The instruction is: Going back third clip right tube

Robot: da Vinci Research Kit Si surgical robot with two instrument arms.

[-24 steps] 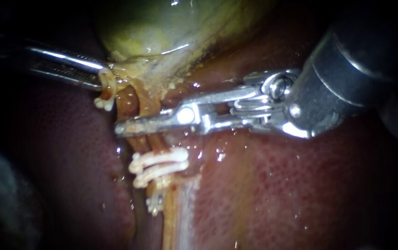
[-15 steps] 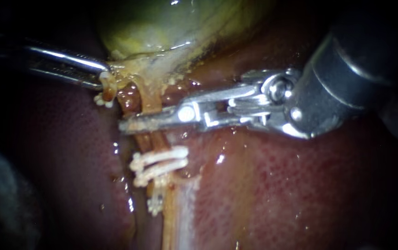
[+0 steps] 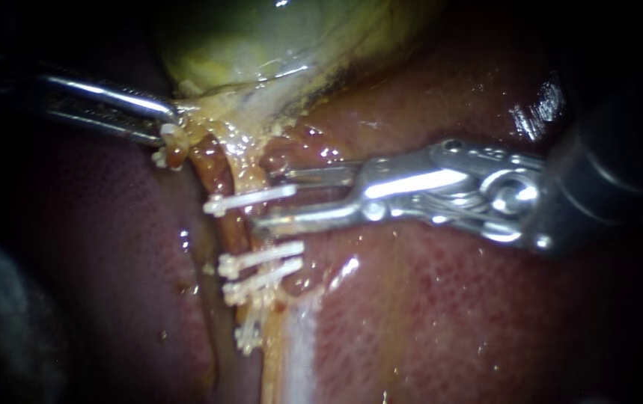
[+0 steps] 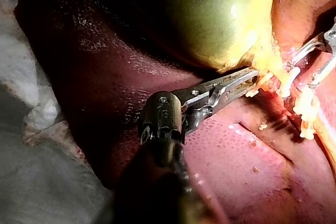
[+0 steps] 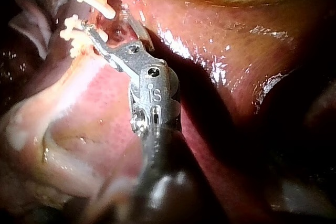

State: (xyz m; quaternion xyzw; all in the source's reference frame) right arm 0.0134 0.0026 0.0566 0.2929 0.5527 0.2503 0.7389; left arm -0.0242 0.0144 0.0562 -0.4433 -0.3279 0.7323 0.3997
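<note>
A new white clip (image 3: pixel 250 199) lies across the orange tube (image 3: pixel 236 228) below the gallbladder (image 3: pixel 261 45). My right instrument (image 3: pixel 264 200) has its jaws open, with the tips just right of the tube on either side of the clip's end. It holds nothing. In the right wrist view its jaws (image 5: pixel 107 20) gape just short of that clip (image 5: pixel 95 3). Two more white clips (image 3: pixel 261 268) sit lower on the tube. My left instrument (image 3: pixel 165 126) is shut on yellowish tissue at the gallbladder's neck, as the left wrist view (image 4: pixel 251 78) also shows.
Dark red liver (image 3: pixel 448 314) surrounds the tubes on both sides. A further small clip (image 3: pixel 246 335) sits lowest on the tube, and another (image 3: pixel 161 157) lies just under the left jaws. White gauze (image 4: pixel 31 108) lies beyond the liver's edge.
The right jaws were closed across the tube. They have opened and drawn back to the right, leaving a white clip on the tube. The left instrument has stayed put.
</note>
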